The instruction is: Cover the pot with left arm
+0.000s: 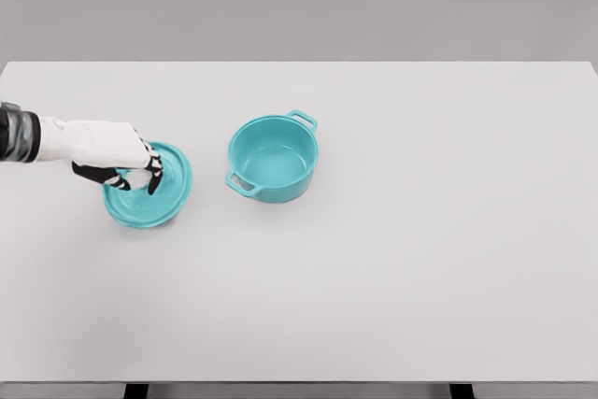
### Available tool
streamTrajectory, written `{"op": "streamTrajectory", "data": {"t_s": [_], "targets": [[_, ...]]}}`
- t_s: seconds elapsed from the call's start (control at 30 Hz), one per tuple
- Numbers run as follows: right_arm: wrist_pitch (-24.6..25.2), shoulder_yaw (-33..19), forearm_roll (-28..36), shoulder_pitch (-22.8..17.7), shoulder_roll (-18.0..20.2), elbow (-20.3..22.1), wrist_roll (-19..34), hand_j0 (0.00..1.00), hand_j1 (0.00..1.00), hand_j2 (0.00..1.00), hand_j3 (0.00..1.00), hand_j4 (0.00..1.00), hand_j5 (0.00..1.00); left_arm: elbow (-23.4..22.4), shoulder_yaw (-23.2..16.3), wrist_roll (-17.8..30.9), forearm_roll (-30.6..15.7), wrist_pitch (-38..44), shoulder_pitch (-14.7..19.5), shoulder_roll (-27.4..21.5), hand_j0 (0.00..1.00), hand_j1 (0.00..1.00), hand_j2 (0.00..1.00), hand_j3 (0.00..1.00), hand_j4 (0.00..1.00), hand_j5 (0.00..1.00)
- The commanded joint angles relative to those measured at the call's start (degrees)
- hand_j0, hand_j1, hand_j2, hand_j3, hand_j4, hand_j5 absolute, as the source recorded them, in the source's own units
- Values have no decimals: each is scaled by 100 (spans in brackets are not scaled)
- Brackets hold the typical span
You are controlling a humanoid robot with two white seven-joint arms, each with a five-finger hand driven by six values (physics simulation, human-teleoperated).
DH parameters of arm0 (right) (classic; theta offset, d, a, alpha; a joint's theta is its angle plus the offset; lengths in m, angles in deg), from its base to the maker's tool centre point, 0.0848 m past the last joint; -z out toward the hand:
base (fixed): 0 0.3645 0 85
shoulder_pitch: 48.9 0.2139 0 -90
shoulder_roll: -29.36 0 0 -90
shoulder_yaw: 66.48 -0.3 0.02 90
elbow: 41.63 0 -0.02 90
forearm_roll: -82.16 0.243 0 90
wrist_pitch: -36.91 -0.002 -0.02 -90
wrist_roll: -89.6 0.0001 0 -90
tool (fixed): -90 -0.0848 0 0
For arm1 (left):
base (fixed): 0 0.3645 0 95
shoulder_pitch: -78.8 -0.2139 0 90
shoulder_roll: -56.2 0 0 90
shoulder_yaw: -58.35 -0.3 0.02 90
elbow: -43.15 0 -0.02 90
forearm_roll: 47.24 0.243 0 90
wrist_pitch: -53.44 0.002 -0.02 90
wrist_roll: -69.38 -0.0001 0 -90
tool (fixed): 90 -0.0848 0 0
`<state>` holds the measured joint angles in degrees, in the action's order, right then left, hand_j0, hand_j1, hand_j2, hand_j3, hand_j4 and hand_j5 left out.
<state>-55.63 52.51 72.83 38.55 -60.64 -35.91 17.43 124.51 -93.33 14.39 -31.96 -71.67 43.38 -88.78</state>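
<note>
Left hand (117, 158), white with black fingers, reaches in from the left edge, fingers curled down over the round teal lid (159, 195) lying flat on the white table (392, 277); grip on its knob likely but can't tell for sure. Open teal two-handled pot (273, 158) stands uncovered just right of lid.

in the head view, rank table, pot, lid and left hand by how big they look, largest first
1. table
2. pot and lid: look about alike, and the hand hides part of the lid, so I leave them unranked
3. left hand
</note>
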Motion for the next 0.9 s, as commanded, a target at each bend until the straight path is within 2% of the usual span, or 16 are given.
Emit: {"op": "streamTrajectory", "data": {"t_s": [0.0, 0.2, 0.87], "targets": [[-1, 1, 2, 0, 1, 0, 2, 100, 100, 100, 100, 100, 100, 73, 7, -1, -95, 10, 9, -3, 45, 45, 45, 45, 45, 45], [-1, 1, 2, -9, 1, 0, 2, 100, 100, 100, 100, 100, 100, 301, 7, -1, -227, 10, 141, 120, 45, 45, 45, 45, 45, 45], [-1, 1, 2, -9, 1, 0, 2, 100, 100, 100, 100, 100, 100, 293, -2, -1, -386, 10, 765, 717, 45, 45, 45, 45, 45, 45]]}}
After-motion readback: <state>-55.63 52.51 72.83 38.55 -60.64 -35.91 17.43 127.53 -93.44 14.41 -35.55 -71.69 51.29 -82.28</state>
